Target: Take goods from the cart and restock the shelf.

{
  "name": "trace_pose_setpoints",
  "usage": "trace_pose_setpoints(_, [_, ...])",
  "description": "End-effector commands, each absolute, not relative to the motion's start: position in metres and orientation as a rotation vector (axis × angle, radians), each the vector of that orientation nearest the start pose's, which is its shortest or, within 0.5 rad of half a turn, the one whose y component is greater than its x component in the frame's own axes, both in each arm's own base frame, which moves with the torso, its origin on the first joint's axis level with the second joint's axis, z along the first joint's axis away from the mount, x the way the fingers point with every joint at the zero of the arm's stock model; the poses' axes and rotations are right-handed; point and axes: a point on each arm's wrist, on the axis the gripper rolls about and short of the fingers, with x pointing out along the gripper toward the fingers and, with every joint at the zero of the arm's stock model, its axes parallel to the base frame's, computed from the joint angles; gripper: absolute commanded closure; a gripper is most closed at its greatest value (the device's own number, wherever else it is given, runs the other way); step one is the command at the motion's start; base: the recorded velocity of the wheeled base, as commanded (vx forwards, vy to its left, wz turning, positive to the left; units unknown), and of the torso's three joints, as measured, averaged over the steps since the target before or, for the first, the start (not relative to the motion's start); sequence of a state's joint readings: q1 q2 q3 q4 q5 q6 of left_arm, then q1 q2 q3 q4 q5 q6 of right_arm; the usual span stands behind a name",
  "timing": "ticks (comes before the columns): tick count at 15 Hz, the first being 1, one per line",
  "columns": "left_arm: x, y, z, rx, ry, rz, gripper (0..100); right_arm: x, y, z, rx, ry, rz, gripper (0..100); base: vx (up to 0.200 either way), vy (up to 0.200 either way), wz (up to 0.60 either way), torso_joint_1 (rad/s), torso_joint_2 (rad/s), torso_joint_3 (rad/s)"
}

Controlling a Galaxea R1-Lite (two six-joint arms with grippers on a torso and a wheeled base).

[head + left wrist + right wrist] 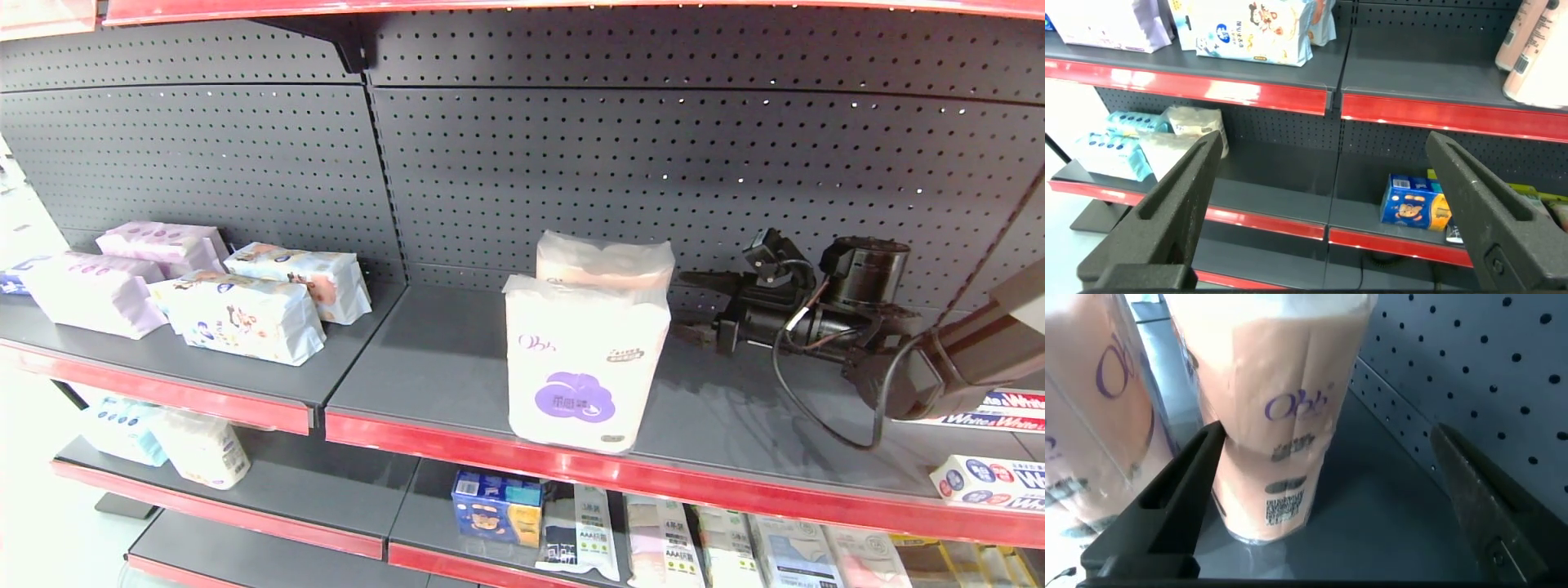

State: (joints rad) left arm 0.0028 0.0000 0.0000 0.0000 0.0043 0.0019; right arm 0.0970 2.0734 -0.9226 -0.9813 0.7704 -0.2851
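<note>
Plastic-wrapped paper rolls make the rear pack (606, 260) light, soft and slightly slick. I judge a hard pinch would squash it, so its flat sides, low down, are the place to hold. It stands on the shelf (424, 351) close to the pegboard (571, 163), just behind the front pack (581, 359), which sits near the red lip (457, 445). My right gripper (694, 309) sits just right of it, jaws spread, holding nothing. My left gripper (1323, 147) is likewise spread. The deck left of the packs gives sliding room.

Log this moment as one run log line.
right pincer: open, empty, beside rear tissue pack | left pincer: open, empty | front tissue pack: upright near shelf front edge
</note>
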Motion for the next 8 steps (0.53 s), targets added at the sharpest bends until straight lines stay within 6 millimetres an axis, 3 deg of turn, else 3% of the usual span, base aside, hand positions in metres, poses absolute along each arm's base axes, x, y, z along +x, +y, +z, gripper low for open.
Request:
trace_pose_setpoints(1, [-0.023,0.000,0.076,0.002,0.002,0.008,0,0.374,0.051,0.118,-0.210,0.041,0.881,0,0.000,0.000,0.00,0.000,0.00,0.000])
trace_pose_setpoints(8, [-0.023,0.000,0.076,0.002,0.002,0.008,0,0.363,0.033,0.116,-0.219,0.054,0.877,0,0.000,0.000,0.00,0.000,0.00,0.000])
